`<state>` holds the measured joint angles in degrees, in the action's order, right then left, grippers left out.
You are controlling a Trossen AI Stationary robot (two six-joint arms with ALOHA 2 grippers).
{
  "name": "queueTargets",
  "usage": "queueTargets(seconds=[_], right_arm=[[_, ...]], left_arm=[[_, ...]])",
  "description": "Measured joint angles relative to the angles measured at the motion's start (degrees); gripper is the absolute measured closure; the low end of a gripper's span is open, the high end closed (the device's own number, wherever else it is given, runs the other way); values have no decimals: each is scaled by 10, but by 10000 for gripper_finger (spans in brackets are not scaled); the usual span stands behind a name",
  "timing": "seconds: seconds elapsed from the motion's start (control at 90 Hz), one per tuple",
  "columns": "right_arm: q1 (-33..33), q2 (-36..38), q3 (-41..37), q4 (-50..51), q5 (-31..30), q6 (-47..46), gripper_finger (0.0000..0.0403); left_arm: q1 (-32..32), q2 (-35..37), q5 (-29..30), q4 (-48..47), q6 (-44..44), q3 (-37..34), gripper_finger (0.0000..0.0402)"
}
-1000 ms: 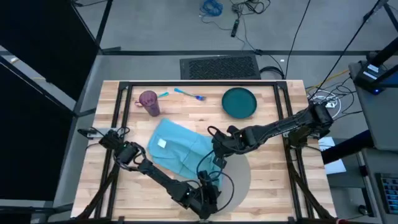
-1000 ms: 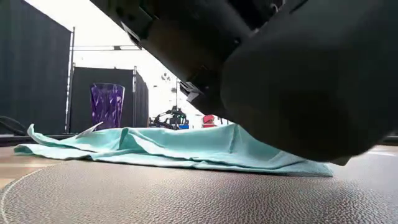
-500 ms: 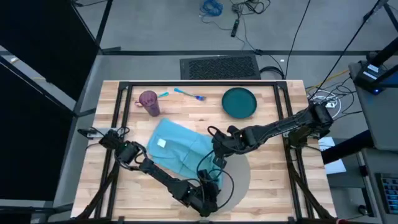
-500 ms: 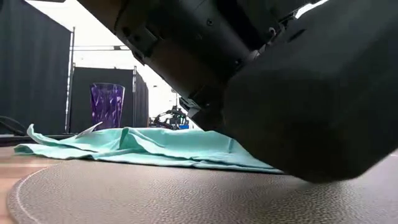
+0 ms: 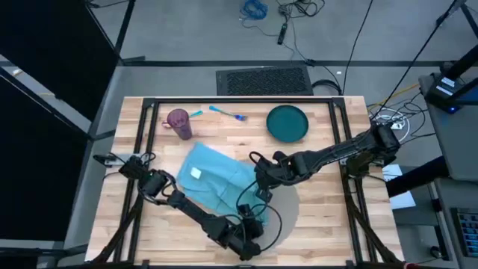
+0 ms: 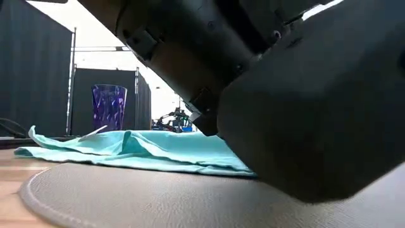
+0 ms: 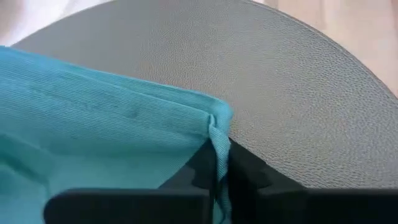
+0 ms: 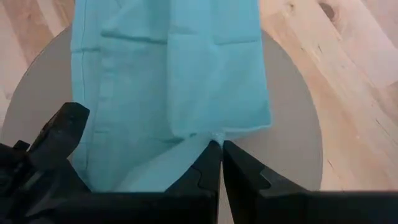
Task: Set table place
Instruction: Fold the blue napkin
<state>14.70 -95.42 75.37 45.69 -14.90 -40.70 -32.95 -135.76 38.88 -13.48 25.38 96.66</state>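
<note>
Wooden table (image 5: 321, 224), grey placemat (image 5: 287, 209), both end effectors (image 5: 258, 217) (image 5: 263, 188) pinching teal cloth (image 5: 209, 175)

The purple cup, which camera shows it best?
The low view: the cup stands upright in side profile behind the teal cloth. The high view shows it small, from above. Neither wrist view shows it.

Overhead, table-level and both close wrist views share the grey placemat (image 5: 287, 209).
</note>
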Motion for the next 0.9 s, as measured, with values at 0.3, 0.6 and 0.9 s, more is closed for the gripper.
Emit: queueTargets(seconds=[0.3, 0.6, 0.9], right_arm=[[0, 16, 0, -4, -31, 9, 403], [-1, 95, 0, -33, -64, 39, 403], [-13, 123, 0, -39, -54, 66, 403]], left_arm=[[-25, 33, 91, -37, -48, 31, 401], [-40, 119, 186, -217, 24, 32, 401], [-49, 224, 255, -319, 39, 32, 402]])
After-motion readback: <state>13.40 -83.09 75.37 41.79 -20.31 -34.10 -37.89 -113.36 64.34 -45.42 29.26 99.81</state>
